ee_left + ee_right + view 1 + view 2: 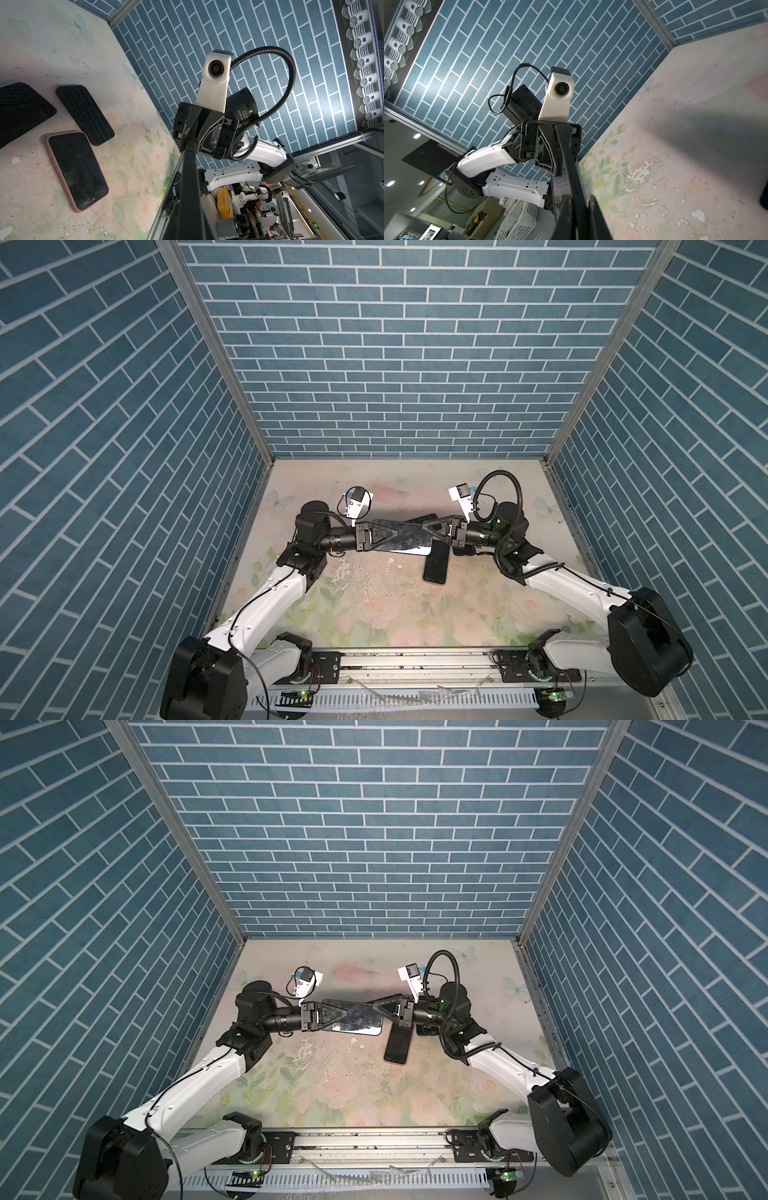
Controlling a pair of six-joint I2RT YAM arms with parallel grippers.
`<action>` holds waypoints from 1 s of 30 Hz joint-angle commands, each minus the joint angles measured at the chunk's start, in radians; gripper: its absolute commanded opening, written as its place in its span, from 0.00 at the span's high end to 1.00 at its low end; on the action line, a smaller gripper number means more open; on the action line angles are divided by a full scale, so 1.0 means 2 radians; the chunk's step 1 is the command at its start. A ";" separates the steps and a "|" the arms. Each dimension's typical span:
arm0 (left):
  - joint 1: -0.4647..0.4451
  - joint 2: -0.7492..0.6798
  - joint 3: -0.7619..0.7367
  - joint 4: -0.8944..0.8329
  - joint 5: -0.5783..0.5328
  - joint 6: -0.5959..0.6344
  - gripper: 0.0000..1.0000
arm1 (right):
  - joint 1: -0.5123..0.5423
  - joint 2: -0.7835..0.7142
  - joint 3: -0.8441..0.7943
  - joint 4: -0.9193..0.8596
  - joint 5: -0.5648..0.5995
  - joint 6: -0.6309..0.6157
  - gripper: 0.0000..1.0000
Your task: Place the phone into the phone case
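A dark glossy phone (405, 538) (360, 1022) hangs level above the middle of the table, held at both ends. My left gripper (394, 533) (345, 1013) is shut on its left end and my right gripper (424, 526) (372, 1005) is shut on its right end. In the right wrist view the phone's thin edge (572, 176) runs between my right fingers (598, 220) to the left gripper (557, 164). A black phone case (18, 112) lies on the table, mostly hidden under the phone in both top views.
A dark slab with a pink rim (435, 568) (76, 170) lies flat just right of centre. A black glossy slab (85, 114) lies beside it, under my right wrist (461, 549). Blue brick walls (395, 364) close three sides. The table surface (374, 601) has flaked patches.
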 commanded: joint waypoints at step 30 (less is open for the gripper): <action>-0.002 -0.042 -0.063 -0.086 -0.246 -0.060 1.00 | -0.024 -0.129 -0.026 -0.187 0.247 -0.121 0.68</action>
